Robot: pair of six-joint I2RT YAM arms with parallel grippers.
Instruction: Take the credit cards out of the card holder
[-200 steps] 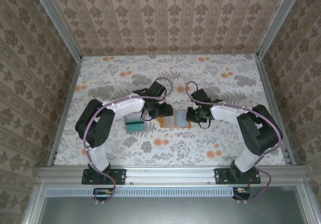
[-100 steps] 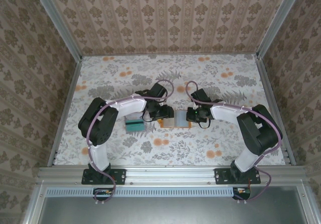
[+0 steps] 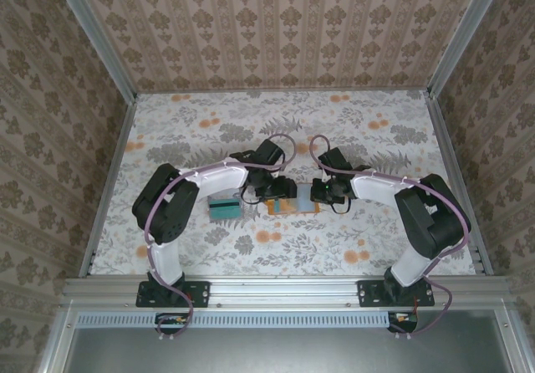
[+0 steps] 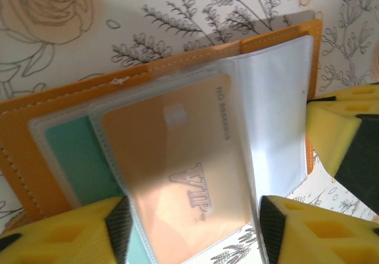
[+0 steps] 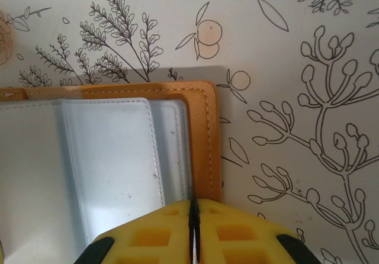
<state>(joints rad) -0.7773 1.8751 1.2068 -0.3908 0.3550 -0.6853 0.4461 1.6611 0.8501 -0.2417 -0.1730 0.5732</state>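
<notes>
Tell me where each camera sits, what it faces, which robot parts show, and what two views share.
Top external: above and behind the bases, looking down on the table; both arms show, meeting at the card holder.
Left wrist: on the left arm, facing down at the holder's sleeves and a beige card; left gripper pads apart.
Right wrist: on the right arm, facing down at the holder's orange edge; right gripper pads closed, over it.
Shared: both wrist views show the holder's clear sleeves.

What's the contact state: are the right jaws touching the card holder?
Touching. In the right wrist view, the right gripper has its shut jaws on the card holder, whose orange edge runs under them.
</notes>
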